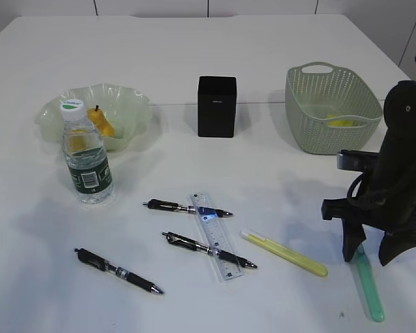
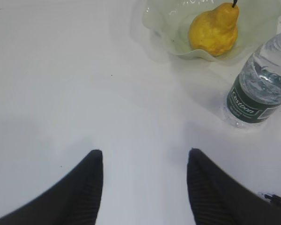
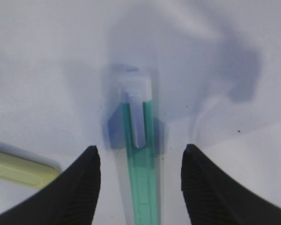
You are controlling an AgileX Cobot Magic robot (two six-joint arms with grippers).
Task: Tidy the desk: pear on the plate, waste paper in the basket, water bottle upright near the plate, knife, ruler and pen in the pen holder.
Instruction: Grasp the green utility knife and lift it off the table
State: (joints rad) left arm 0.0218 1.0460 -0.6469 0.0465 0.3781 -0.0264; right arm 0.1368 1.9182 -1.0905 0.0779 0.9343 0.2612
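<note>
While open, right gripper (image 3: 138, 157) jaws straddle green knife (image 3: 141, 178)

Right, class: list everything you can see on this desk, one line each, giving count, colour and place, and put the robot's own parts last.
desk: one, white, under everything.
plate: one, pale green, ruffled rim, back left.
pear: one, yellow-orange, lying on the plate.
water bottle: one, clear with dark green label, upright in front of the plate.
pen holder: one, black, back centre.
basket: one, sage green, back right, something yellow inside.
pens: three, black, front left and centre.
ruler: one, clear, among the pens.
yellow knife: one, front, right of the ruler.
green knife: one, front right, between the right gripper's fingers.
left gripper: open over bare desk.
right gripper: open, straddling the green knife.
</note>
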